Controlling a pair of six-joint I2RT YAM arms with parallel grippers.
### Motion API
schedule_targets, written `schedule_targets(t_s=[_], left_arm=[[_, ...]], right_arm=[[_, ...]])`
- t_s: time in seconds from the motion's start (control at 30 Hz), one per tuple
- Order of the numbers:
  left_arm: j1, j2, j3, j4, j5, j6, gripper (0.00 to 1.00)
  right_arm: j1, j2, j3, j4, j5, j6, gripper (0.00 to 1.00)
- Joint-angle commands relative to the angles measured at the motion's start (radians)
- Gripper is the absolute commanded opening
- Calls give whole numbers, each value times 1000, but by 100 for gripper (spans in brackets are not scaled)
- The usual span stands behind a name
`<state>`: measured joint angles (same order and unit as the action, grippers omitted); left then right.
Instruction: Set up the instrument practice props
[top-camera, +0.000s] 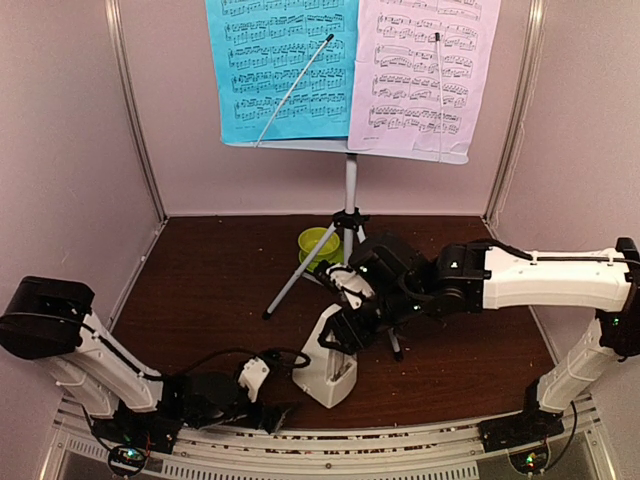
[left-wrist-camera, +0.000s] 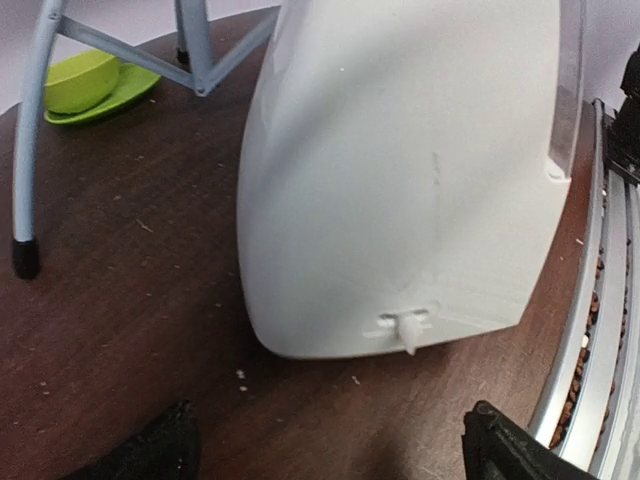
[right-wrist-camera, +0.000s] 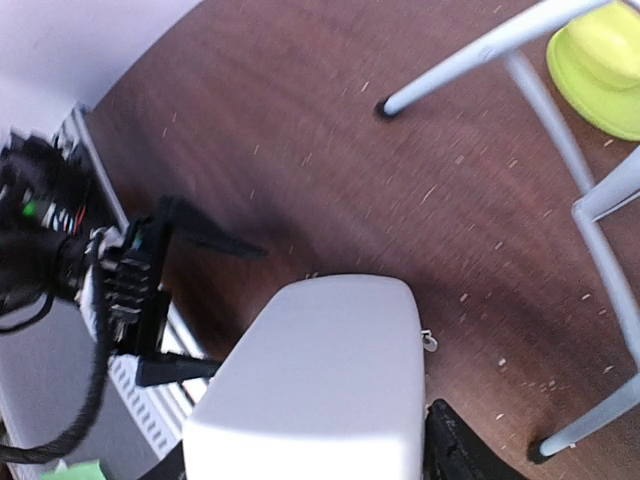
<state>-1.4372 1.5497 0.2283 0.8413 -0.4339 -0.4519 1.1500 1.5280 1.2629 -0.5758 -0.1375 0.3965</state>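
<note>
"One metronome (top-camera: 330, 370), cream and upright. Where do we have it?"

"We have it held up over the table (top-camera: 200, 290), close to the near edge, in front of the music stand (top-camera: 400, 150) and between our two arms."

"And our right fingers (right-wrist-camera: 460, 450)?"

"Clenched on its upper part from above, one finger against each side."

"Our left fingers (left-wrist-camera: 165, 450)?"

"Spread wide and holding nothing. We see them low over the table just beside the metronome's base, on its left, not touching it."

"What do we see further back?"

"The stand rises on its silver tripod (top-camera: 350, 200). We count two pages on its shelf: a blue sheet (top-camera: 285, 70) on the left and a pink sheet (top-camera: 425, 70) on the right, edges touching. A thin wire arm (top-camera: 295, 88) lies across each."

"Anything else?"

"A lime-green bowl (top-camera: 318, 240) sits on its saucer (left-wrist-camera: 120, 95) by the foot of the tripod's pole, behind the metronome and apart from it. We also see pale crumbs scattered over the dark table."
</note>
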Motion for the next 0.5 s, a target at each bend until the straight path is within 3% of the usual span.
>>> schedule_targets(t_s=[0.0, 0.2, 0.47], left_arm=[[-5, -169, -12, -136, -150, -28, 94], [-5, -360, -1, -365, -317, -103, 98], [-5, -527, 43, -637, -392, -184, 98]], right_arm=[[11, -10, 101, 67, 227, 117, 19], [27, 55, 170, 7, 356, 206, 20], [84, 151, 227, -24, 465, 324, 27]])
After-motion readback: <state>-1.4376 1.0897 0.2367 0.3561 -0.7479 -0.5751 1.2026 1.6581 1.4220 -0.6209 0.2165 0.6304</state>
